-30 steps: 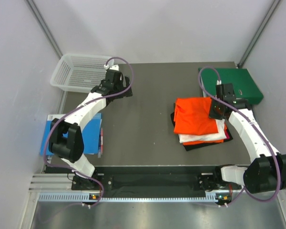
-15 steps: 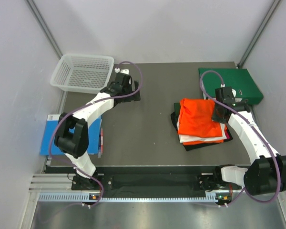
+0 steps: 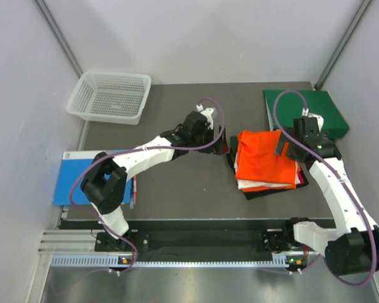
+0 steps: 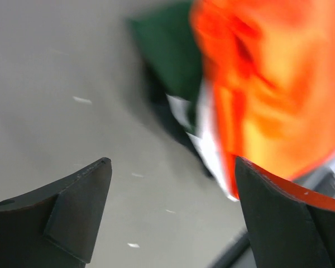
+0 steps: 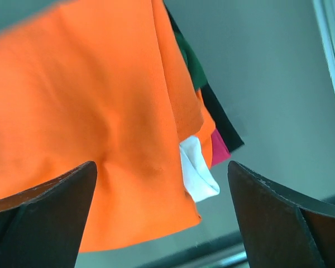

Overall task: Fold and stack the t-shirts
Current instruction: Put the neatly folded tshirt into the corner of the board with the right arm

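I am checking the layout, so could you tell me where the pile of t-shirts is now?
Top view: the pile of t-shirts lies right of centre on the table, beside the green binder, with the left gripper at its left edge.

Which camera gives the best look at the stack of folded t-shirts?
The top external view: the whole stack of t-shirts shows, orange on top. The right wrist view shows it close but cropped, layered edges included. The left wrist view shows only a blurred part.
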